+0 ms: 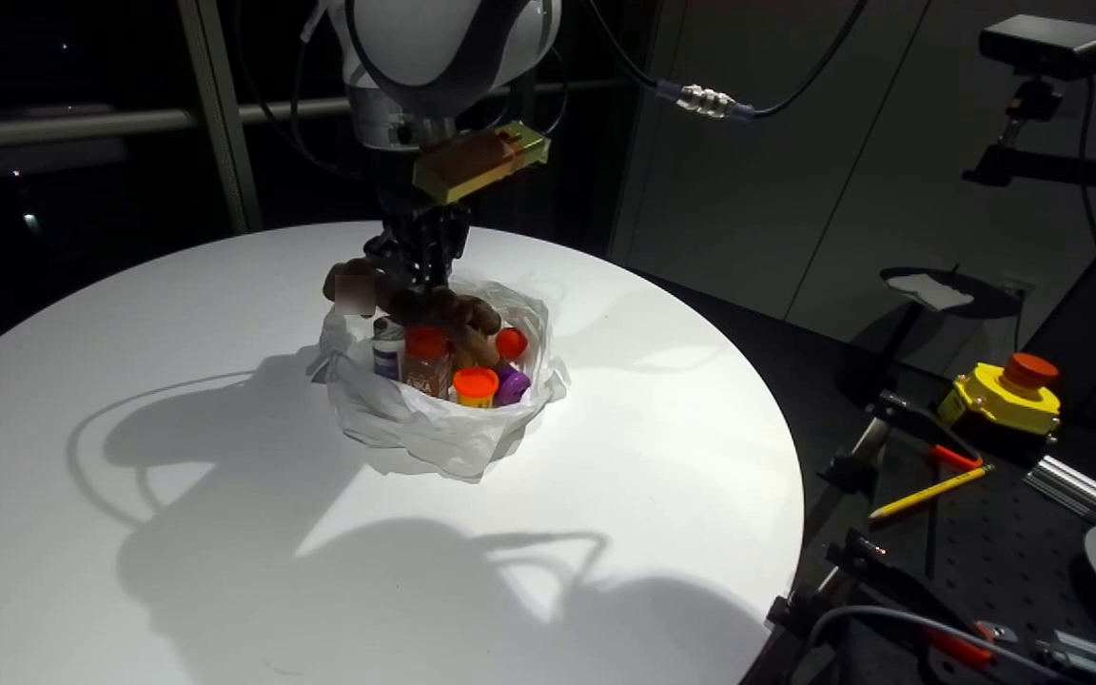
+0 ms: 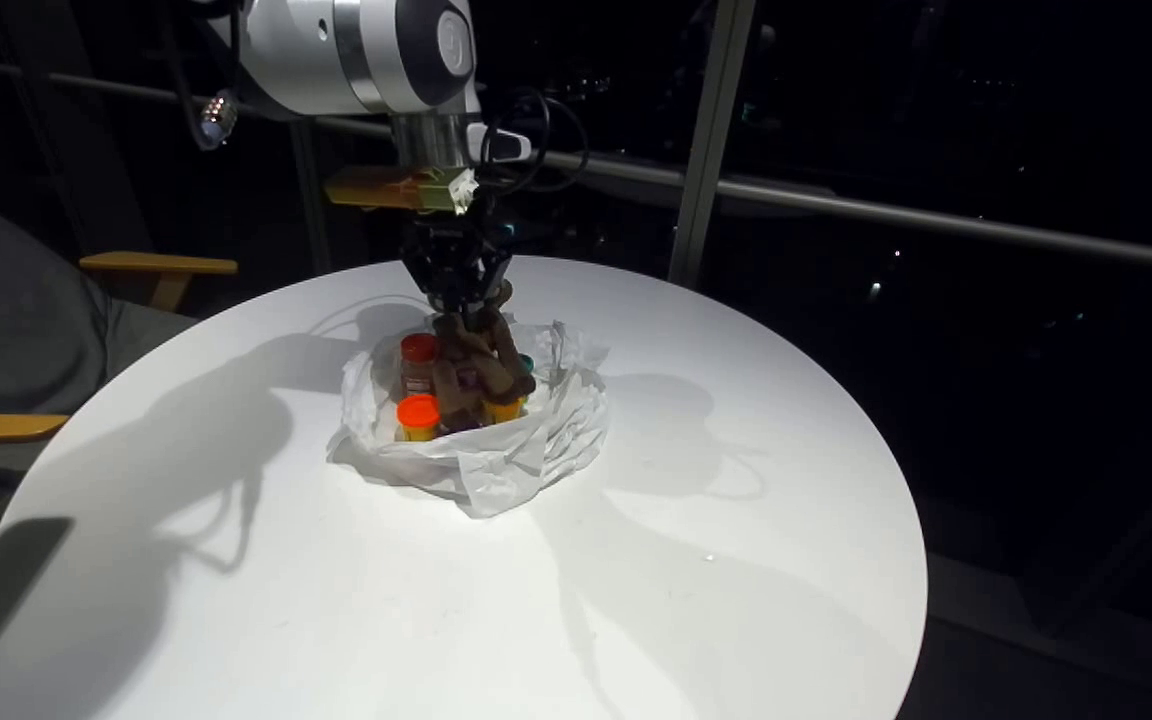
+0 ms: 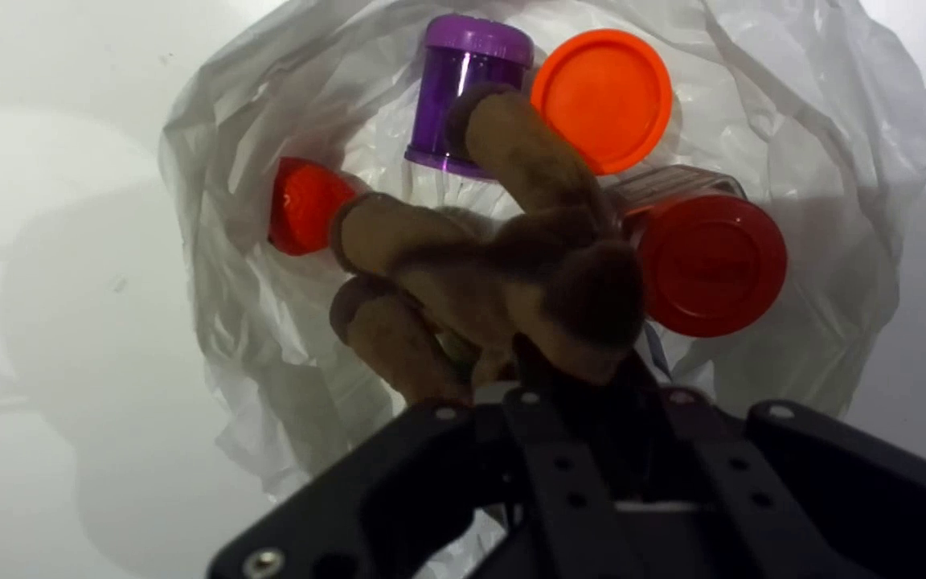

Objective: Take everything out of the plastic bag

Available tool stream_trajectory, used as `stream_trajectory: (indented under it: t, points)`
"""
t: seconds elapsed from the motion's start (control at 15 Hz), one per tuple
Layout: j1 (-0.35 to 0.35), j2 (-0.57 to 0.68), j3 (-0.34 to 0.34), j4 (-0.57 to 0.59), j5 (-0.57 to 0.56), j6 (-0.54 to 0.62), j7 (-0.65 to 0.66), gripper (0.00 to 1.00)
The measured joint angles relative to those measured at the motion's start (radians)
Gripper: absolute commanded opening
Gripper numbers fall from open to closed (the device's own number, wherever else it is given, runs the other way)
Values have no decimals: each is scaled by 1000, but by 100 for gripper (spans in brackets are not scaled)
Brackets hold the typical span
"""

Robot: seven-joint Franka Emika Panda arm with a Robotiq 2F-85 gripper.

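The translucent white plastic bag (image 1: 472, 442) lies spread open on the table in both exterior views. On top of its contents drapes the brown plush toy (image 3: 463, 281), its limbs hanging over the small jars. My gripper (image 3: 583, 378) points down into the bag, jaws shut on part of the toy. Around the toy sit a red-lidded jar (image 3: 712, 265), an orange-lidded cup (image 3: 604, 100), a purple jar (image 3: 463, 96) and a red piece (image 3: 306, 205). An exterior view adds a white-and-blue container (image 1: 387, 352); a teal piece (image 2: 526, 364) and a yellow cup (image 2: 503, 410) are partly hidden by the toy.
Everything stands on a round white table (image 1: 605, 533). Beside it is a dark side bench with a yellow stop-button box (image 1: 1000, 404) and a pencil (image 1: 931, 492). A chair with wooden armrests (image 2: 158, 263) stands near the table's rim. Windows lie behind.
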Motion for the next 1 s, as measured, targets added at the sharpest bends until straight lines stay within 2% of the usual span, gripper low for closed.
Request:
stream_trajectory:
  t: [0.2, 0.4, 0.8, 1.0]
  points:
    - [-11, -12, 13, -14, 35, 0, -8, 1]
    - [-2, -83, 8, -93, 36, 8, 42, 2]
    - [93, -329, 6, -394, 20, 78, 264, 2]
    - [136, -443, 7, -560, -35, 137, 421, 2]
